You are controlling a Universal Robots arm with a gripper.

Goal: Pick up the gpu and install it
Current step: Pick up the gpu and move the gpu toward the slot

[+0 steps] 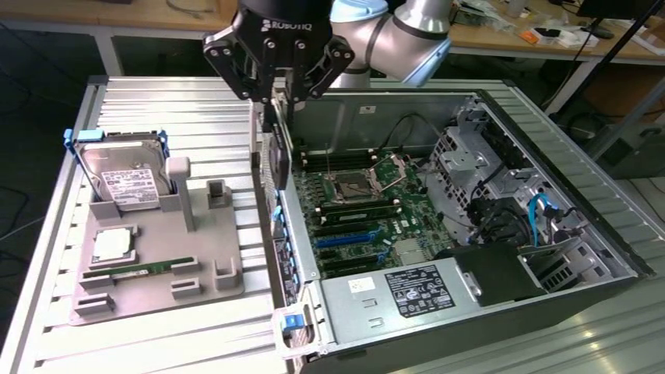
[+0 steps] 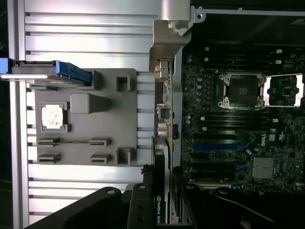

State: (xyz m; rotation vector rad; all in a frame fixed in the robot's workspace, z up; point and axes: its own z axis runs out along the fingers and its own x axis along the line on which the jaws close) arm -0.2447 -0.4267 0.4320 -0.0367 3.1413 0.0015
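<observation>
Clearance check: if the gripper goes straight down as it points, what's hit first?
The gpu held in the gripper leads. Under it looks like the case's rear wall edge, just beside the motherboard, not a slot. Depth is unclear, so I'm unsure.

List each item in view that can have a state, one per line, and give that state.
end effector: shut on the gpu
gpu: held upright on edge at the case's wall on the exterior view's left, not in a slot
computer case: lying with its side open, interior exposed
hard drive: propped tilted in the grey fixture
CPU socket: cover flipped open
RAM stick: lying in the fixture
</observation>
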